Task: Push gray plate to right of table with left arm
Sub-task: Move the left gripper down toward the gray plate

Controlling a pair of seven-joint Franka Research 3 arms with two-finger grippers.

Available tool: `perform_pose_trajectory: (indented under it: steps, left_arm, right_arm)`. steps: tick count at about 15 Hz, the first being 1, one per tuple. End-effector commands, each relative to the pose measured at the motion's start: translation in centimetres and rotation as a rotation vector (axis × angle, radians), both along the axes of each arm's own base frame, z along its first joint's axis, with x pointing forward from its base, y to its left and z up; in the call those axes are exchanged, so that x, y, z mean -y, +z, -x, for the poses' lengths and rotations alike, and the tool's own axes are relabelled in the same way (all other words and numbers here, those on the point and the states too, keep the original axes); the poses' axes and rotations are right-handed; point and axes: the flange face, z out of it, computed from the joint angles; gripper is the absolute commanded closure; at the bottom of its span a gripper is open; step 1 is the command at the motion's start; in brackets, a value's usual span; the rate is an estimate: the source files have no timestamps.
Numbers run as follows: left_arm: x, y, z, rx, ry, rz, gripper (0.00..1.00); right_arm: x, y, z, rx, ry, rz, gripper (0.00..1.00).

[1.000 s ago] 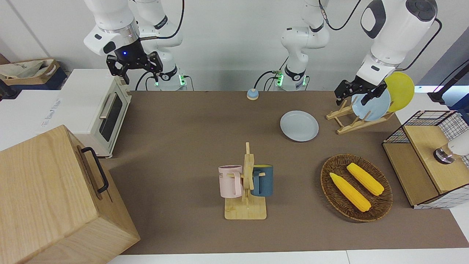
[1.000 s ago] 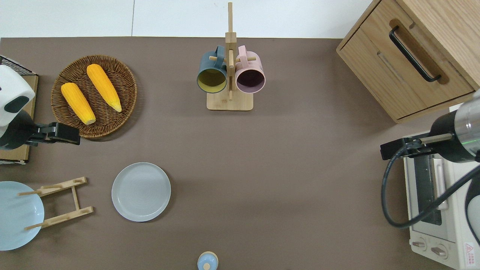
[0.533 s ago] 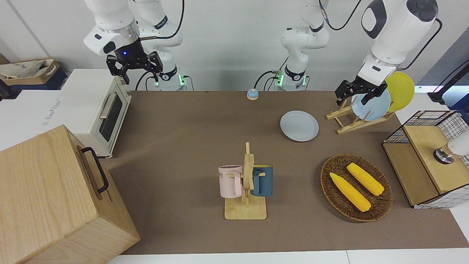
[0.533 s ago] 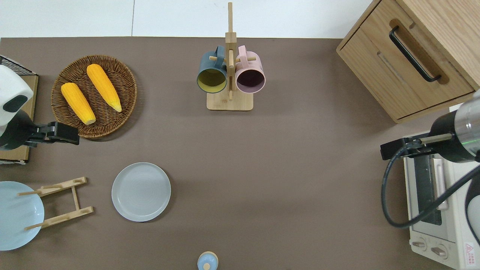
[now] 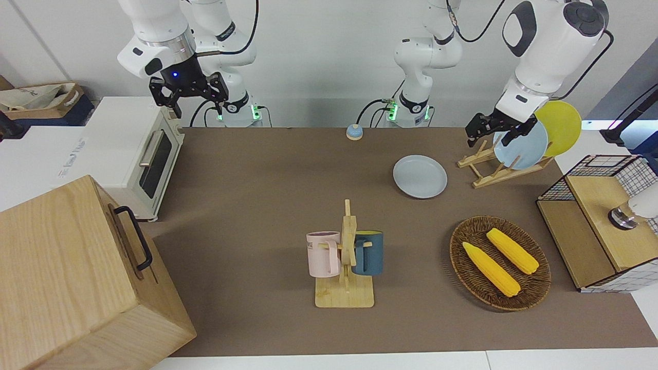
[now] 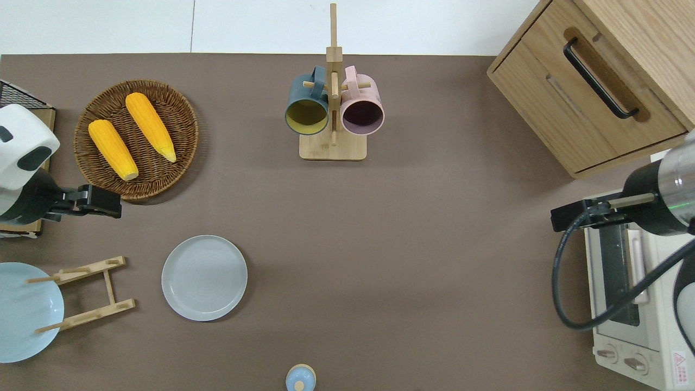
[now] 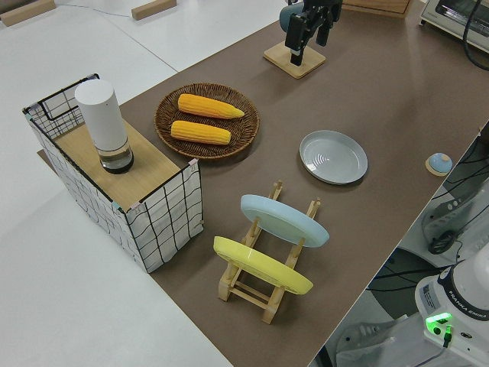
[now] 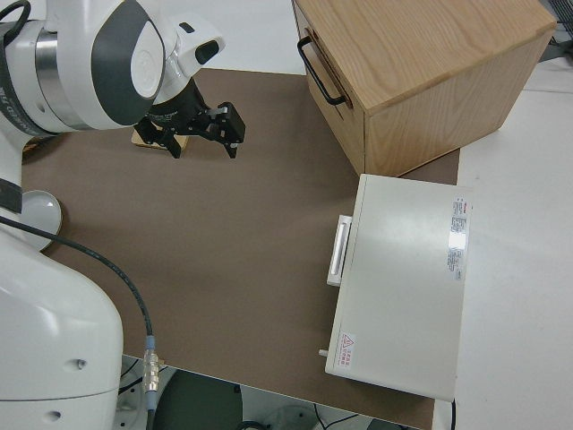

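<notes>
Left pincer (image 6: 100, 201) edges off the basket (image 6: 179, 108) rim toward gray plate (image 6: 204, 277), fingers apart, gripping nothing, w/ approach only starting. Plate untouched on bench (image 6: 412, 260), near robot-side edge, toward left arm's end. Right arm parked.

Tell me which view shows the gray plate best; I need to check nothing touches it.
The overhead view: the gray plate appears as a full circle with bare table all around. The front and left side views show it whole but slanted; the right side view catches only an edge of it.
</notes>
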Motion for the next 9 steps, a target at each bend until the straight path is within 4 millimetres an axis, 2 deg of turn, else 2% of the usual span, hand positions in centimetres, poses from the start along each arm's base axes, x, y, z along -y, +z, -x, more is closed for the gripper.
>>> perform_pose_trajectory:
  steps: [1,4,9]
  left_arm:
    - [-0.4,-1.5,2.8,0.024,0.002,0.003,0.0]
    - [-0.4,-3.2,5.1,0.057,0.001,0.008,0.0]
    - [-0.6,-7.5,8.7,0.055,-0.023,0.016,0.0]
  right_arm:
    - [0.2,0.3,0.4,-0.006,-0.002,-0.007,0.017]
    - [0.2,0.3,0.4,-0.006,-0.002,-0.007,0.017]
    - [0.2,0.3,0.4,-0.006,-0.003,-0.007,0.017]
